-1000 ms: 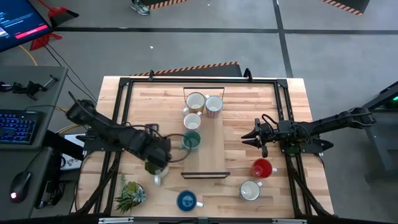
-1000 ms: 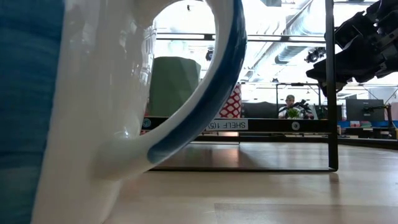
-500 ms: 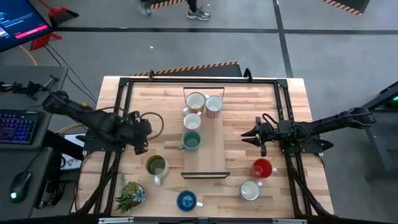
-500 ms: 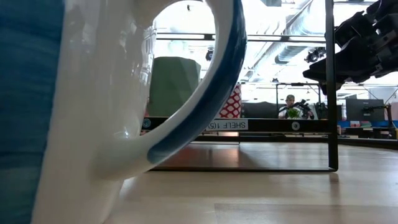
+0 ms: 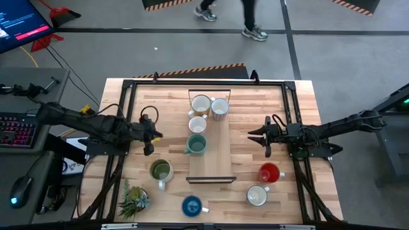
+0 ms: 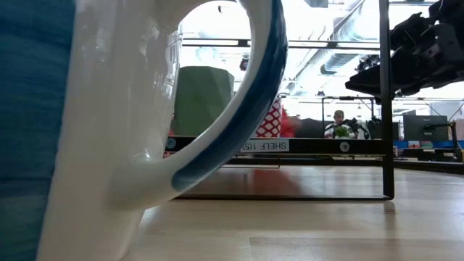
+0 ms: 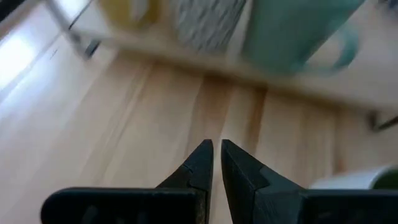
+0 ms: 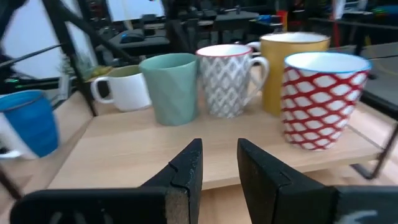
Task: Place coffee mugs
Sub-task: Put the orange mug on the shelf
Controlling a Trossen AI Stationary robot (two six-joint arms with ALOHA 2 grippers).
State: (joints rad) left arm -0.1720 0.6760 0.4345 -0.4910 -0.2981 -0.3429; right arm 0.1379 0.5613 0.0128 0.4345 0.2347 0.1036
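Note:
Four mugs stand on the low wooden shelf [image 5: 211,160]: a cream one [image 5: 200,103], a red-patterned one [image 5: 220,108], a white one [image 5: 197,123] and a teal one [image 5: 196,144]. On the table stand the olive mug [image 5: 160,170], blue mug [image 5: 192,206], red mug [image 5: 270,172] and a white mug [image 5: 257,195]. My left gripper [image 5: 155,135] hovers left of the teal mug, shut [image 7: 216,149] and empty. My right gripper [image 5: 252,135] hovers right of the shelf, narrowly open [image 8: 219,158], facing the row of mugs with the teal mug [image 8: 173,87] among them.
A spiky potted plant [image 5: 133,199] stands near the table's near left corner. A black frame [image 5: 128,115] runs around the tabletop. In the low view the blue mug [image 6: 72,130] fills the foreground. Bare wood lies between each gripper and the shelf. A person walks beyond the far edge.
My left arm has drawn back from over the olive mug toward the table's far and left side, and its gripper now points at a slant down toward the shelf. The olive mug stands where it was. The mugs on the shelf have not moved.

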